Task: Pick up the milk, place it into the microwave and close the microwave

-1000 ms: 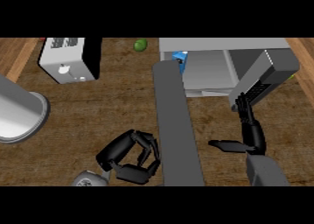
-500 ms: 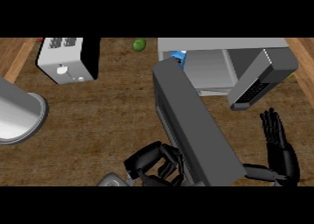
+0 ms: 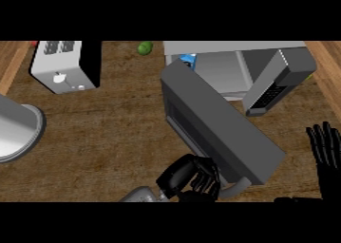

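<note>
Since half a second ago, door swung a little further round; left hand (image 3: 190, 178) moved up to its free end, right hand (image 3: 330, 154) moved away to the right.

Fingers (image 3: 201, 176) of left hand curled under the lower corner of the microwave door (image 3: 218, 128), beside a pale curved handle (image 3: 234, 190); whether they close round the handle or just press the door edge, cannot tell. Right hand at lower right edge, fingers straight and spread, holding nothing, resting.

Door stands wide, slanting across the worktop (image 3: 109, 123) from the microwave (image 3: 236, 71). Control panel side (image 3: 278, 83) angles off to the right.

Milk (image 3: 188, 59): small blue-and-white carton showing at the cavity's left edge, just behind the door's hinge end. Looks already inside; rest of it hidden.

Step, by my reading: closing the door. Next move calls for swinging the free end toward the cavity until it seats.

Other containers: grey pot (image 3: 12, 128) at left edge, nothing visible in it. Toaster (image 3: 64, 66) upper left, slots bare. Green lime (image 3: 145, 47) near the top edge.
</note>
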You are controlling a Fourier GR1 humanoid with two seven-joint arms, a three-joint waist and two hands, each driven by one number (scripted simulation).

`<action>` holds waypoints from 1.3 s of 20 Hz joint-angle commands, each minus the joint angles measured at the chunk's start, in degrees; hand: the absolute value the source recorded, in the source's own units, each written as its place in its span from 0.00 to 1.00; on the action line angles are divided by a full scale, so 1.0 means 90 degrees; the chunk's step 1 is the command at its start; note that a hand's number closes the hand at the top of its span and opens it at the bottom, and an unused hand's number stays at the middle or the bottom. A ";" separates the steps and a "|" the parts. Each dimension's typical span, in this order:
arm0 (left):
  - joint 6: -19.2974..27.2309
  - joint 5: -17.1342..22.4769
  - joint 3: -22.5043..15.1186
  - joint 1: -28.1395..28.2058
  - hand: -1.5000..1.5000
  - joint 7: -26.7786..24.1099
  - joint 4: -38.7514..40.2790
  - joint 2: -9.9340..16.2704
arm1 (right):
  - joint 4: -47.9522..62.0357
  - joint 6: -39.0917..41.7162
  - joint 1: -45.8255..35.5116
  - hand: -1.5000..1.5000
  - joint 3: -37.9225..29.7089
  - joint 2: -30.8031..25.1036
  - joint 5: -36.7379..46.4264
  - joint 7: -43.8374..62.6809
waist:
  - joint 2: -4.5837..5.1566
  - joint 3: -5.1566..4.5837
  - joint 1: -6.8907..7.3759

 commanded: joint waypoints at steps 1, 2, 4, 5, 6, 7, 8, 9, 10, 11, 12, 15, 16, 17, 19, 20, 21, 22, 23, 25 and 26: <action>0.1010 0.0746 -0.0550 -0.0361 1.00 -0.0114 0.0074 -0.0080 | -0.0577 0.0470 0.0325 0.00 -0.0043 -0.0247 -0.0407 0.0239 | 0.0031 -0.0009 -0.0232; 0.1133 0.0908 -0.0636 -0.0379 1.00 -0.0269 0.0126 -0.0080 | -0.0567 0.0235 -0.0029 0.00 0.0141 -0.0107 -0.0197 0.0343 | 0.0075 -0.0016 -0.0241; 0.1310 0.1280 -0.0591 -0.0566 1.00 -0.0331 0.0191 -0.0079 | -0.0894 0.0512 0.0102 0.00 0.0009 -0.0299 -0.0524 0.0446 | 0.0071 -0.0018 -0.0328; 0.1456 0.1374 -0.0631 -0.0688 1.00 -0.0386 0.0168 -0.0079 | -0.0916 0.0631 0.0125 0.00 -0.0022 -0.0395 -0.0624 0.0525 | 0.0076 -0.0017 -0.0364; 0.1624 0.1455 -0.0627 -0.0808 1.00 -0.0342 0.0085 -0.0079 | -0.0878 0.0639 -0.0149 0.00 -0.0022 -0.0452 -0.0702 0.0704 | 0.0103 -0.0022 -0.0380; 0.1783 0.1536 -0.0650 -0.0740 1.00 -0.0507 0.0166 -0.0079 | -0.1236 0.0804 0.0116 0.00 0.0143 -0.0433 -0.0763 0.0708 | 0.0072 -0.0027 -0.0461; 0.2017 0.1601 -0.0769 -0.0968 1.00 -0.0336 0.0028 -0.0080 | -0.1021 0.0855 -0.0038 0.00 0.0216 -0.0443 -0.0684 0.0645 | 0.0095 -0.0014 -0.0458; 0.2005 0.1690 -0.0673 -0.1091 1.00 -0.0560 0.0143 -0.0080 | -0.1083 0.1115 0.0007 0.00 0.0165 -0.0618 -0.0827 0.0613 | 0.0108 -0.0015 -0.0507; 0.2052 0.1753 -0.0686 -0.1193 1.00 -0.0614 0.0194 -0.0080 | -0.1217 0.1115 -0.0019 0.00 0.0225 -0.0631 -0.0848 0.0737 | 0.0124 -0.0024 -0.0596; 0.2119 0.1979 -0.0626 -0.1192 1.00 -0.0672 0.0277 -0.0080 | -0.1275 0.1226 0.0059 0.00 0.0161 -0.0763 -0.0930 0.0802 | 0.0129 -0.0022 -0.0593; 0.2102 0.2069 -0.0629 -0.1412 1.00 -0.0614 0.0256 -0.0080 | -0.1303 0.1291 -0.0159 0.00 0.0210 -0.0800 -0.0995 0.0861 | 0.0158 -0.0022 -0.0627; 0.2189 0.2397 -0.0400 -0.1957 1.00 -0.0478 0.0476 -0.0081 | -0.1579 0.1300 -0.0178 0.00 0.0271 -0.0844 -0.1105 0.1081 | 0.0171 -0.0024 -0.0787; 0.2370 0.2472 -0.0498 -0.1867 1.00 -0.0544 0.0506 -0.0082 | -0.1582 0.1359 -0.0210 0.00 0.0322 -0.0852 -0.1125 0.1084 | 0.0199 -0.0022 -0.0855; 0.2431 0.2600 -0.0402 -0.1980 1.00 -0.0500 0.0549 -0.0082 | -0.1711 0.1361 -0.0154 0.00 0.0233 -0.0883 -0.1296 0.1166 | 0.0183 -0.0025 -0.0952; 0.2563 0.2812 -0.0341 -0.2193 1.00 -0.0443 0.0672 -0.0082 | -0.1746 0.1438 -0.0207 0.00 0.0206 -0.0951 -0.1389 0.1191 | 0.0210 -0.0014 -0.1022; 0.2632 0.2928 -0.0244 -0.2245 1.00 -0.0482 0.0733 -0.0082 | -0.1755 0.1399 -0.0238 0.00 0.0251 -0.0912 -0.1323 0.1171 | 0.0251 -0.0017 -0.1077; 0.2681 0.3031 -0.0226 -0.2359 1.00 -0.0376 0.0842 -0.0083 | -0.1834 0.1429 -0.0131 0.00 0.0311 -0.0834 -0.1482 0.1220 | 0.0234 -0.0009 -0.1140; 0.2619 0.3122 -0.0138 -0.2551 1.00 -0.0381 0.0934 -0.0083 | -0.1886 0.1430 -0.0223 0.00 0.0217 -0.0941 -0.1546 0.1300 | 0.0249 -0.0013 -0.1131; 0.2672 0.3194 -0.0040 -0.2607 1.00 -0.0419 0.1060 -0.0083 | -0.1850 0.1483 -0.0223 0.00 0.0223 -0.0958 -0.1583 0.1291 | 0.0298 -0.0010 -0.1185; 0.2662 0.3492 0.0142 -0.2689 1.00 -0.0561 0.1070 -0.0083 | -0.1928 0.1506 -0.0219 0.00 0.0268 -0.0937 -0.1733 0.1380 | 0.0328 -0.0020 -0.1229; 0.2645 0.3582 0.0315 -0.2804 1.00 -0.0597 0.1194 -0.0084 | -0.1985 0.1536 -0.0168 0.00 0.0272 -0.0945 -0.1786 0.1392 | 0.0345 -0.0022 -0.1286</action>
